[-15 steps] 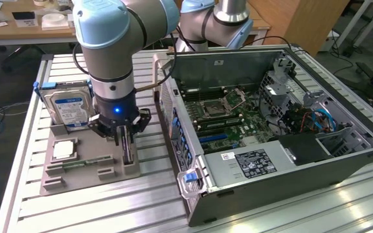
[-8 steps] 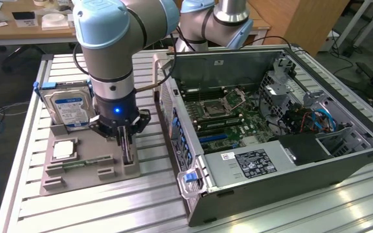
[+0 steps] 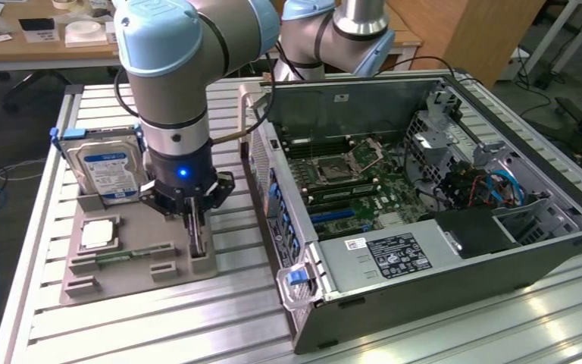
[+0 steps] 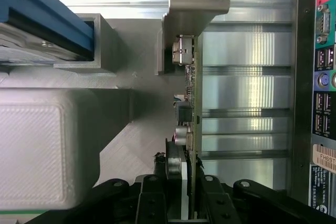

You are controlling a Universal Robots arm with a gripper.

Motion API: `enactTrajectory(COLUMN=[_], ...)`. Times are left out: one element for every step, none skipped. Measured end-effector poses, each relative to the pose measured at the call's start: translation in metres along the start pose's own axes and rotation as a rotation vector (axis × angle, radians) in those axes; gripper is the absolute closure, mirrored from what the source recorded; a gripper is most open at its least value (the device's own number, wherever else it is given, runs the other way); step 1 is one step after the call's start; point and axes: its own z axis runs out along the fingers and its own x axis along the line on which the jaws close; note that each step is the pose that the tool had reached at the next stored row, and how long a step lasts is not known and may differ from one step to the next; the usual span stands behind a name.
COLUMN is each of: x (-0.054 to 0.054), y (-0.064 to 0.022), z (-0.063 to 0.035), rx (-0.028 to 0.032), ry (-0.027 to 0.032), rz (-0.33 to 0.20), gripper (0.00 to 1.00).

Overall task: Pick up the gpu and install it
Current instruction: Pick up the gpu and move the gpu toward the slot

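At the gripper (image 3: 194, 226): pointed straight down, jaws closed, one on each flank of the gpu (image 3: 201, 249). Reads as clamped rather than astride: from the wrist view, gripper (image 4: 184, 203) close on both sides of the gpu (image 4: 193, 108).

Stands on edge in a slot of the tray (image 3: 154, 227), far end tucked against a grey post (image 4: 191, 3). Looks set that way to offer the long upper edge to a grasp from above and to let the jaws take it across its thin way, flat faces toward the pads.

Just beside, toward the exterior view's left: hard drive (image 3: 109, 171), upright in its own slot and tall enough to crowd the wrist on that side. Nearer the camera on the same tray: processor (image 3: 99, 233) and memory stick (image 3: 109, 259), lying flat and low, no hindrance as judged from here.

Toward the exterior view's right, near the tray: case (image 3: 453, 299), laid on its side with the open face up and the motherboard (image 3: 336, 171) exposed. From the wrist view, runs its rear panel (image 4: 321, 77) of ports alongside the gpu, apart from it.

Tight on two flanks, then: hard drive on one, case wall on the other. Inside the case, cables (image 3: 483, 186) crowd the far end and the power supply (image 3: 397, 254) fills the near corner. Under everything, a slatted metal table (image 3: 170, 334).
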Motion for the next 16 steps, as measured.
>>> enactTrajectory(x=[0.000, 0.000, 0.000, 0.000, 0.000, 0.000, 0.000, 0.000, 0.000, 0.000, 0.000, 0.000, 0.000, 0.000, 0.000, 0.000], y=[0.0000, 0.0000, 0.0000, 0.0000, 0.0000, 0.0000, 0.0000, 0.0001, 0.0001, 0.0002, 0.0002, 0.0002, 0.0003, 0.0004, 0.0004, 0.0005], z=[0.0000, 0.0000, 0.0000, 0.0000, 0.0001, 0.0000, 0.0000, -0.0002, -0.0009, -0.0030, -0.0060, -0.0086, -0.0119, -0.0149, -0.0179, -0.0213], rx=[0.0000, 0.0000, 0.0000, 0.0000, -0.0001, -0.0001, -0.0001, -0.0006, -0.0013, -0.0011, -0.0007, -0.0008, -0.0008, -0.0007, -0.0008, -0.0007], ry=[0.0000, -0.0001, 0.0000, -0.0001, -0.0001, -0.0001, -0.0002, -0.0004, -0.0009, -0.0005, 0.0000, -0.0002, -0.0002, 0.0000, -0.0001, -0.0001], rz=[0.000, 0.000, 0.000, 0.000, 0.000, 0.000, 0.000, 0.000, 0.000, 0.000, 0.000, 0.000, 0.000, 0.000, 0.000, 0.000], gripper=[0.72, 0.72, 0.72, 0.72, 0.72, 0.72, 0.72, 0.72, 0.72, 0.72, 0.72, 0.72, 0.72, 0.72, 0.72, 0.72])
